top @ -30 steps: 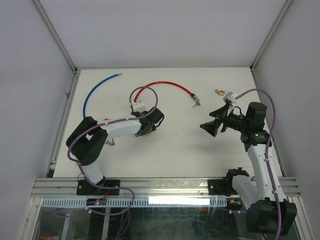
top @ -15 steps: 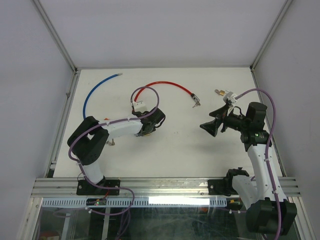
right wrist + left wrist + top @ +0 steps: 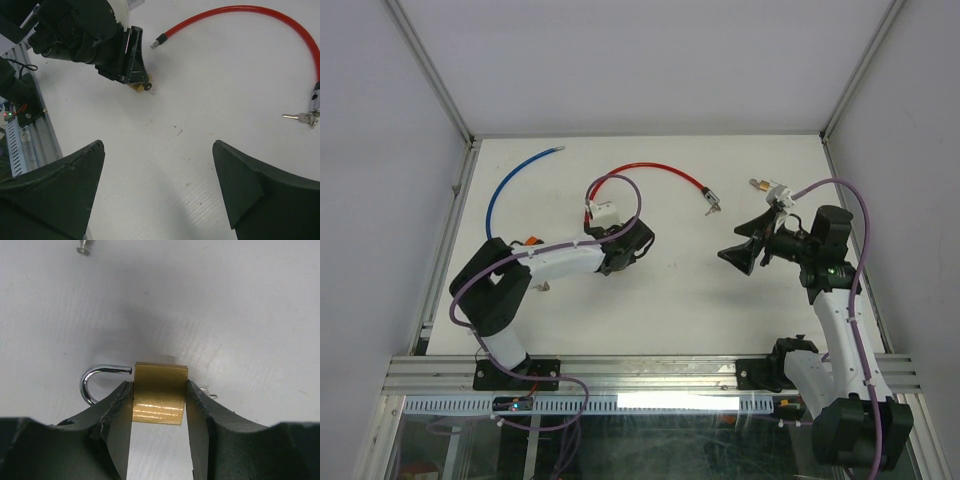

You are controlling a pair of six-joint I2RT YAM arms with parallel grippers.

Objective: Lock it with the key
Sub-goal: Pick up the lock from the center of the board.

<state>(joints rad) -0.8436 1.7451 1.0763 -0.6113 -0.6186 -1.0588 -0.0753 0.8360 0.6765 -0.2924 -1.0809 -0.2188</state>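
Note:
A brass padlock (image 3: 159, 393) lies on the white table with its silver shackle (image 3: 95, 380) swung open to the left. My left gripper (image 3: 159, 386) is shut on the brass body, a finger pressed against each side. In the right wrist view the padlock (image 3: 138, 87) peeks out under that gripper, with a small dark piece at its end. Small keys (image 3: 301, 117) lie at the end of the red cable (image 3: 260, 12), also seen from above (image 3: 711, 206). My right gripper (image 3: 157, 150) hovers open over bare table, right of the padlock.
A blue cable (image 3: 510, 180) curves at the back left. A white camera housing sits just behind the left gripper (image 3: 615, 258). Another small brass piece sits behind the right gripper (image 3: 735, 255). The metal pin at the red cable's other end lies ahead of the padlock.
The left gripper's jaws have narrowed onto the padlock's body and the left wrist has shifted slightly. The right arm has not moved.

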